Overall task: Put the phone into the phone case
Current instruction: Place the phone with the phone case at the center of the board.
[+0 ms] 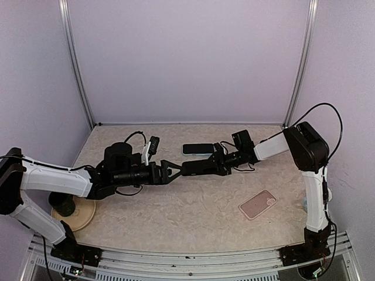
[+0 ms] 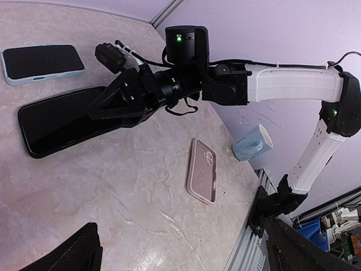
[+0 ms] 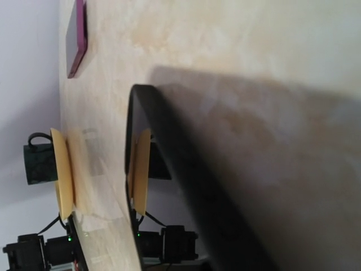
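Observation:
A black phone (image 2: 56,121) lies low over the marble table, and my right gripper (image 2: 113,107) is opening at its near end. In the top view the phone (image 1: 188,168) sits at the table's middle with the right gripper (image 1: 205,165) at its right end. In the right wrist view the phone (image 3: 186,186) fills the frame edge-on and hides the fingers. The pink phone case (image 1: 258,204) lies open side up at the front right, apart from both arms; it also shows in the left wrist view (image 2: 203,169). My left gripper (image 1: 173,171) is open and empty, facing the phone's free end.
A second phone in a light blue case (image 1: 197,149) lies behind the grippers. A tan plate (image 1: 82,218) with a dark mug (image 1: 63,205) stands at the front left. A pale blue cup (image 2: 252,143) stands near the right arm's base. A dark red flat thing (image 3: 76,34) lies on the table.

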`<state>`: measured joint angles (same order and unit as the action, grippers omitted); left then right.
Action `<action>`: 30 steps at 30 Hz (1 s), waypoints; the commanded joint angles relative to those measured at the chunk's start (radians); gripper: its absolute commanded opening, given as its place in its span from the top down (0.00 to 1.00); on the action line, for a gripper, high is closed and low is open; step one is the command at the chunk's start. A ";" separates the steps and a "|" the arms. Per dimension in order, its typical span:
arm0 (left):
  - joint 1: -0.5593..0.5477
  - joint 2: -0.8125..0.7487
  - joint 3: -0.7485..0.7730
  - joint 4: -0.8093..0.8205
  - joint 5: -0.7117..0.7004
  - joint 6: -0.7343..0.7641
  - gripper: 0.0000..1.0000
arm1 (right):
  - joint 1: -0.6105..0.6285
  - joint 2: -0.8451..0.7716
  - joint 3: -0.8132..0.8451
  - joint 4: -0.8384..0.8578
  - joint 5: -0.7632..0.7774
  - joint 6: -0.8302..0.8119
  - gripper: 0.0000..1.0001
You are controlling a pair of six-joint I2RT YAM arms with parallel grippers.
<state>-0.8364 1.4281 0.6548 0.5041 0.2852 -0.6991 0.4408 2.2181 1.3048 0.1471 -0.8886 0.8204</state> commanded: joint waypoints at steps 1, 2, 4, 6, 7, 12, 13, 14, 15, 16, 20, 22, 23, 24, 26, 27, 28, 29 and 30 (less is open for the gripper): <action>0.008 0.011 0.000 0.026 0.016 0.001 0.01 | -0.018 -0.011 0.016 -0.062 0.045 -0.055 0.52; 0.008 0.013 0.001 0.028 0.017 0.000 0.01 | -0.021 -0.013 0.018 -0.073 0.052 -0.062 0.51; 0.008 0.015 0.004 0.028 0.019 0.000 0.01 | -0.026 -0.016 0.025 -0.096 0.067 -0.076 0.49; 0.008 0.015 0.005 0.028 0.020 -0.002 0.01 | -0.029 -0.019 0.031 -0.126 0.088 -0.096 0.48; 0.008 0.016 0.005 0.028 0.020 -0.001 0.01 | -0.031 -0.022 0.034 -0.139 0.102 -0.104 0.48; 0.011 0.012 0.001 0.025 0.017 0.001 0.01 | -0.037 -0.036 0.032 -0.178 0.143 -0.127 0.46; 0.011 0.011 0.000 0.026 0.017 0.001 0.01 | -0.037 -0.038 0.033 -0.182 0.148 -0.130 0.46; 0.011 0.013 0.000 0.028 0.017 0.001 0.01 | -0.038 -0.040 0.033 -0.189 0.154 -0.134 0.45; 0.011 0.014 0.000 0.029 0.018 0.001 0.01 | -0.040 -0.042 0.034 -0.195 0.158 -0.137 0.45; 0.011 0.016 0.000 0.032 0.020 0.000 0.01 | -0.040 -0.045 0.031 -0.197 0.162 -0.140 0.45; 0.011 0.021 -0.007 0.044 0.025 -0.005 0.01 | -0.047 -0.053 0.026 -0.214 0.181 -0.149 0.44; 0.011 0.020 -0.010 0.044 0.025 -0.003 0.01 | -0.052 -0.059 0.018 -0.216 0.194 -0.153 0.44; 0.011 0.020 -0.012 0.044 0.024 -0.002 0.01 | -0.054 -0.062 0.016 -0.219 0.198 -0.155 0.44; 0.011 0.019 -0.013 0.045 0.023 -0.002 0.01 | -0.057 -0.064 0.016 -0.223 0.204 -0.158 0.43; 0.013 0.019 -0.016 0.047 0.023 -0.002 0.01 | -0.061 -0.070 0.014 -0.231 0.217 -0.165 0.43; 0.013 0.019 -0.018 0.047 0.023 -0.002 0.01 | -0.063 -0.071 0.013 -0.231 0.218 -0.167 0.42; 0.013 0.018 -0.019 0.050 0.023 -0.002 0.01 | -0.065 -0.072 0.011 -0.231 0.218 -0.167 0.42; 0.013 0.020 -0.020 0.052 0.024 -0.003 0.01 | -0.068 -0.074 0.010 -0.231 0.218 -0.169 0.42; 0.013 0.020 -0.021 0.054 0.025 -0.004 0.01 | -0.069 -0.077 0.008 -0.233 0.221 -0.170 0.42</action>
<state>-0.8303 1.4410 0.6537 0.5179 0.3000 -0.7033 0.3965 2.1612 1.3342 -0.0162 -0.7429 0.6739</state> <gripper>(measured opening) 0.988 0.579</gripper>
